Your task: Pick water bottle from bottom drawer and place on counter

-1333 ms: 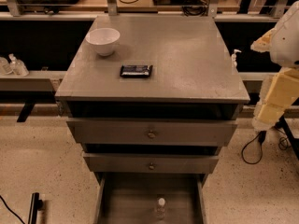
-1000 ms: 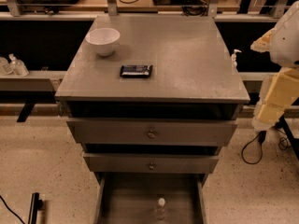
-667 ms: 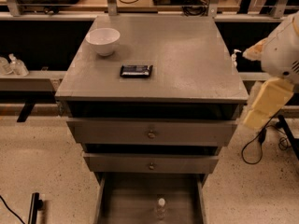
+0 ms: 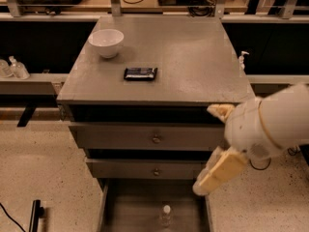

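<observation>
The water bottle point(image 4: 165, 215), small and clear with a white cap, stands upright on the floor of the open bottom drawer point(image 4: 130, 207), near its front middle. The counter point(image 4: 188, 52) is the cabinet's flat grey top. My white arm comes in from the right, and my gripper point(image 4: 218, 172), a cream-coloured end piece, hangs in front of the cabinet's right side at the height of the lower knobbed drawer. It is above and to the right of the bottle and apart from it. It holds nothing that I can see.
A white bowl point(image 4: 106, 41) and a flat black packet point(image 4: 140, 73) lie on the counter's left half. Two knobbed drawers point(image 4: 155, 139) are slightly open above the bottom drawer. A white pump bottle point(image 4: 242, 60) stands on the ledge at the right. A black bar point(image 4: 35, 215) lies on the floor.
My arm has swung down and to the left, from beside the counter's right edge to in front of the drawers' right side. The bottle, bowl and packet have not moved.
</observation>
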### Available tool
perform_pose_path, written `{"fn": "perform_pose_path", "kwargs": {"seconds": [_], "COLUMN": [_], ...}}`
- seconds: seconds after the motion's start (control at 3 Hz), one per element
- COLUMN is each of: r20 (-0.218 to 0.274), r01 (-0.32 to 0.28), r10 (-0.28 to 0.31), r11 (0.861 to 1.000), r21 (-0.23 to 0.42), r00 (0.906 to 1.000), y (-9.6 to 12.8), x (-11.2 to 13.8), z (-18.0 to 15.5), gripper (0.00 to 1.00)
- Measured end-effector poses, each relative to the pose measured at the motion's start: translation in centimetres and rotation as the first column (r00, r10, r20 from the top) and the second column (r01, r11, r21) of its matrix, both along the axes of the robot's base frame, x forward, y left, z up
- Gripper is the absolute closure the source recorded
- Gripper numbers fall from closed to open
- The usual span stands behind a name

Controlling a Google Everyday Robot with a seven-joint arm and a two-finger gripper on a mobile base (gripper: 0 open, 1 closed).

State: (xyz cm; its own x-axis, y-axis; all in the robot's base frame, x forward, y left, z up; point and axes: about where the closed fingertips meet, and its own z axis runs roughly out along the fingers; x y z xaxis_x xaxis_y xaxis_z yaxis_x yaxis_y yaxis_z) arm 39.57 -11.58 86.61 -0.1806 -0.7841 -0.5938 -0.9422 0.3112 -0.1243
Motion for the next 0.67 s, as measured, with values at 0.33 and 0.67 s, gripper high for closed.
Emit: {"fn": "perform_pose_path", "kwargs": {"seconds": [0.33, 0.67], "r20": [0.020, 0.020], "r01": [-0.018, -0.018], "r10": [0.016, 0.016], "r11": [0.997, 0.997], "r21": [0.070, 0.070], "r00": [0.9997, 0.9997], "y": [2.19, 2.20], "x": [-1.36, -1.37], "z": [-2.36, -2.32], "gripper": [0.00, 0.00]}}
